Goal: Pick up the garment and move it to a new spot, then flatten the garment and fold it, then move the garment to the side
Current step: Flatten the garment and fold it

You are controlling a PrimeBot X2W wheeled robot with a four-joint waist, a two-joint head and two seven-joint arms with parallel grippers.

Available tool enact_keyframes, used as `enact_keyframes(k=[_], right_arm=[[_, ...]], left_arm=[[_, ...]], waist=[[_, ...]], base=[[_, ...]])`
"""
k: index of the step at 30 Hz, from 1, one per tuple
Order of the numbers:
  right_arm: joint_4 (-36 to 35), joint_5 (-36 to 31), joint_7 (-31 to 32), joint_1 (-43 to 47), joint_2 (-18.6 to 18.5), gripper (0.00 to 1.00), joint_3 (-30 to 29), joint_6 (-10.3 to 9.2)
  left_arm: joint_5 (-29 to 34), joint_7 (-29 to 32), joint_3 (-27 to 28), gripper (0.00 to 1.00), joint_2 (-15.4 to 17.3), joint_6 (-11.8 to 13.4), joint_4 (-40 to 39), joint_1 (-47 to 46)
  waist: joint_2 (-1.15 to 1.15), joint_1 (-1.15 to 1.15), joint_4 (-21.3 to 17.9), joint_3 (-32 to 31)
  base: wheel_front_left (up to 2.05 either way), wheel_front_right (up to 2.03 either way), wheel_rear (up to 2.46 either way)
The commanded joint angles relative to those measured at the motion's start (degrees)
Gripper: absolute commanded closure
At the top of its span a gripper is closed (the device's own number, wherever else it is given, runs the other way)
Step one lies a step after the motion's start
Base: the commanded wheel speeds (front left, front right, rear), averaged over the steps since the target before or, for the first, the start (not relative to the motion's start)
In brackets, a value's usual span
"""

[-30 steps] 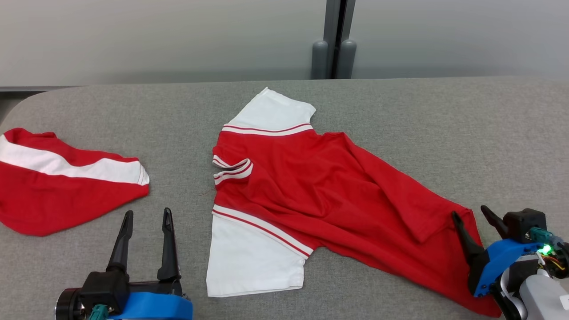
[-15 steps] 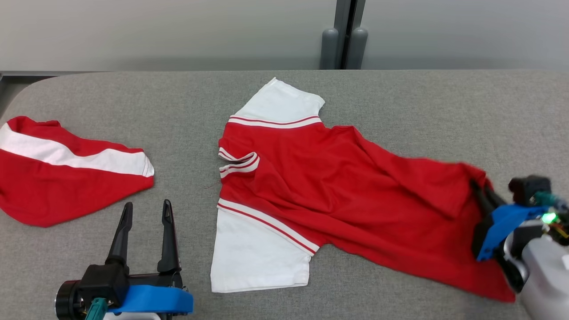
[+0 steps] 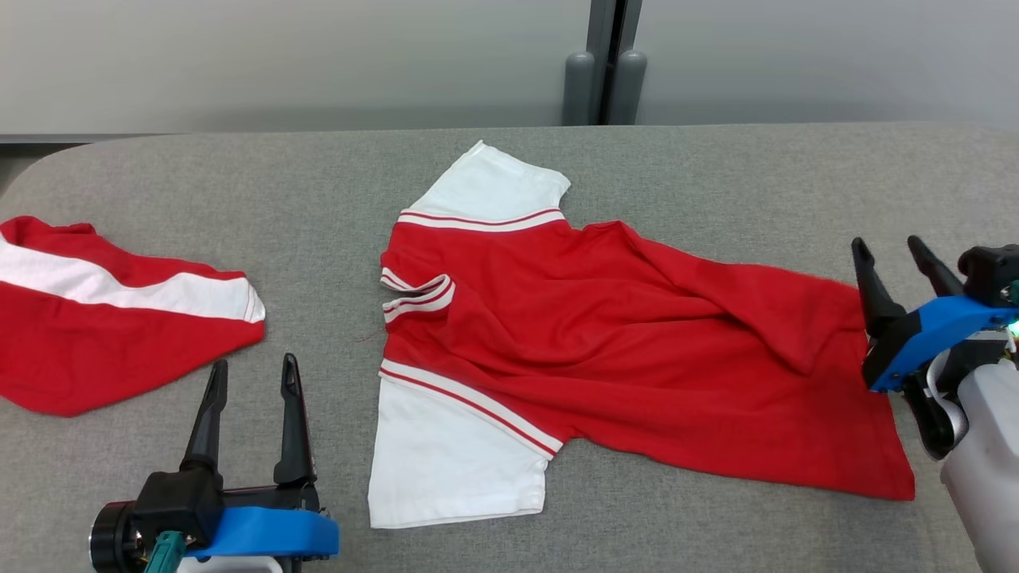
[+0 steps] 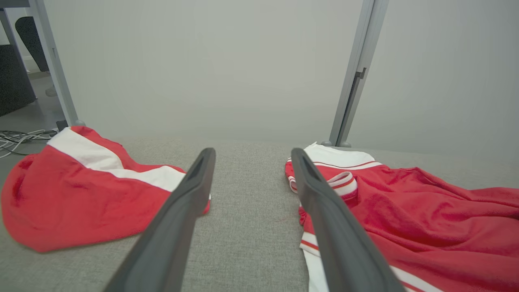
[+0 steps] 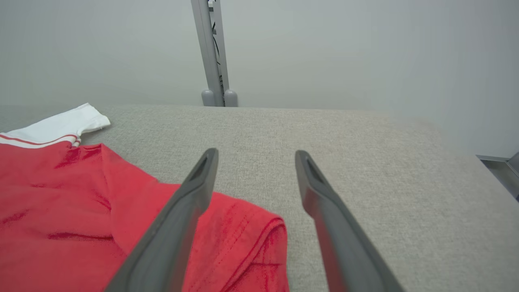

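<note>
A red garment (image 3: 605, 350) with white sleeves and striped trim lies spread across the middle of the grey table (image 3: 716, 183), wrinkled, its hem toward the right. It also appears in the left wrist view (image 4: 425, 219) and the right wrist view (image 5: 81, 211). My right gripper (image 3: 885, 251) hangs open just past the hem's upper right corner, nothing between its fingers (image 5: 194, 190). My left gripper (image 3: 253, 368) stands open near the front left, well above bare table between the two cloths, left of the white sleeve (image 3: 446, 461).
A second red cloth with a white band (image 3: 103, 318) lies at the table's left edge. A grey post (image 3: 603, 64) and wall stand behind the table. Bare tabletop stretches beyond the garment at the right and back.
My right gripper shut on the hem, dragged it up and to the right, then let go and opened. The hem now lies more spread out. The left gripper stayed put.
</note>
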Motion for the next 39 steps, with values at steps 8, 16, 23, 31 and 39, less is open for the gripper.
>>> enact_keyframes(k=[8, 16, 23, 31, 39], right_arm=[[-17.99, -5.06, -0.23, 11.66, -0.08, 0.00, -9.65, 0.02], [-34.39, -8.80, -0.23, 23.29, 5.17, 0.00, -14.10, 0.01], [-42.19, -11.64, -0.23, 31.68, 10.93, 0.00, -15.82, 0.02], [-46.82, -14.90, -0.24, 39.50, 14.93, 0.00, -16.51, 0.02], [-46.90, -15.82, -0.24, 42.47, 16.06, 0.00, -13.32, 0.02]], left_arm=[[2.01, 0.01, 2.43, 0.00, 0.00, -0.57, -0.49, 1.19], [3.42, 0.01, 2.95, 0.00, -0.01, -1.19, -0.64, 2.41], [4.53, 0.01, 3.35, 0.00, -0.01, -1.47, -0.52, 4.22], [5.21, 0.01, 4.15, 0.00, -0.01, -1.02, 0.67, 6.17], [5.27, 0.01, 4.16, 0.00, -0.01, -0.91, 1.51, 6.58]], waist=[[0.00, 0.00, -2.81, -2.69], [0.00, 0.00, -4.69, -5.20], [0.00, 0.00, -4.57, -7.76], [0.00, 0.00, -3.75, -9.46], [0.00, 0.00, -2.88, -10.11]], base=[[0.00, 0.00, 0.00], [0.00, 0.00, 0.00], [0.00, 0.00, 0.00], [0.00, 0.00, 0.00], [0.00, 0.00, 0.00]])
